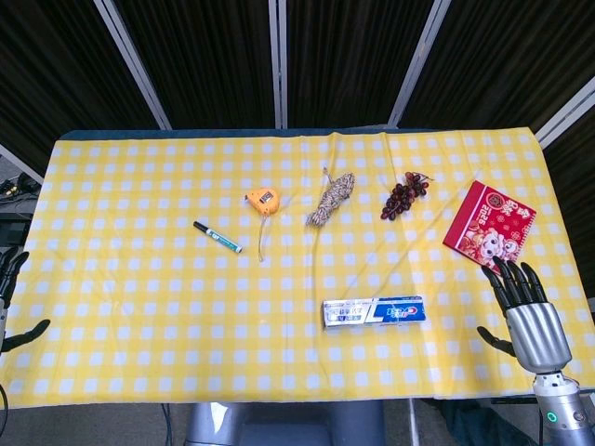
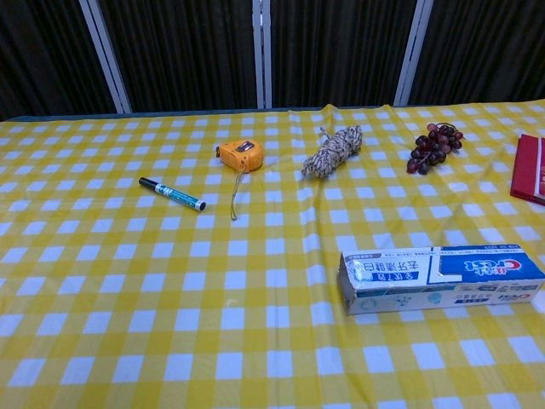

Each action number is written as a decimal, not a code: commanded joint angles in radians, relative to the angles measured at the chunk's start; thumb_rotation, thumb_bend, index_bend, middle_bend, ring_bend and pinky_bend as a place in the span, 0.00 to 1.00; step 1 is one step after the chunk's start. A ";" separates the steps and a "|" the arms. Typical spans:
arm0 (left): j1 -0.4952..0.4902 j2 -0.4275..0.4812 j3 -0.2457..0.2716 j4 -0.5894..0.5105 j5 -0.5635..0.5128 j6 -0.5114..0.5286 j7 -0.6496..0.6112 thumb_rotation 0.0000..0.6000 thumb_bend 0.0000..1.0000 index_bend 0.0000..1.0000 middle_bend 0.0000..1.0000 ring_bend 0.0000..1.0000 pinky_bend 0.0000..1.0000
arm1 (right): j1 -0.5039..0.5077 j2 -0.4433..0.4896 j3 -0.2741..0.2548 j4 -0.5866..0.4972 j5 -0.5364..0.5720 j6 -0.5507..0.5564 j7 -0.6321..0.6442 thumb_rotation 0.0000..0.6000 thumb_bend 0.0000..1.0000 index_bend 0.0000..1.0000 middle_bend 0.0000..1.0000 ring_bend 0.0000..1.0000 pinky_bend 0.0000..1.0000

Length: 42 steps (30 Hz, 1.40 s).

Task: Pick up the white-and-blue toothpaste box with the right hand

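The white-and-blue toothpaste box (image 1: 374, 311) (image 2: 441, 277) lies flat on the yellow checked tablecloth, near the front edge, right of centre. My right hand (image 1: 525, 311) hovers to the right of the box, well apart from it, fingers spread and pointing away from me, holding nothing. My left hand (image 1: 11, 297) shows only partly at the far left edge of the head view, off the table's side, fingers apart and empty. Neither hand appears in the chest view.
A red packet (image 1: 489, 223) (image 2: 530, 168) lies just beyond my right hand. Further back sit dark grapes (image 1: 403, 196) (image 2: 433, 147), a rope bundle (image 1: 332, 199) (image 2: 334, 152), an orange tape measure (image 1: 262, 200) (image 2: 239, 154) and a marker pen (image 1: 217, 236) (image 2: 172, 193).
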 commanded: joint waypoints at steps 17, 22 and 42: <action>-0.010 -0.008 -0.008 0.010 -0.023 -0.029 0.011 1.00 0.00 0.00 0.00 0.00 0.00 | 0.196 0.012 -0.016 -0.097 -0.017 -0.409 -0.028 1.00 0.00 0.00 0.00 0.00 0.00; -0.020 -0.014 -0.013 0.018 -0.049 -0.056 0.022 1.00 0.00 0.00 0.00 0.00 0.00 | 0.291 -0.011 0.018 -0.136 0.051 -0.586 -0.099 1.00 0.00 0.01 0.00 0.00 0.03; -0.031 -0.028 -0.019 0.033 -0.084 -0.086 0.043 1.00 0.00 0.00 0.00 0.00 0.00 | 0.373 -0.168 0.060 -0.035 0.142 -0.680 -0.168 1.00 0.25 0.42 0.54 0.51 0.52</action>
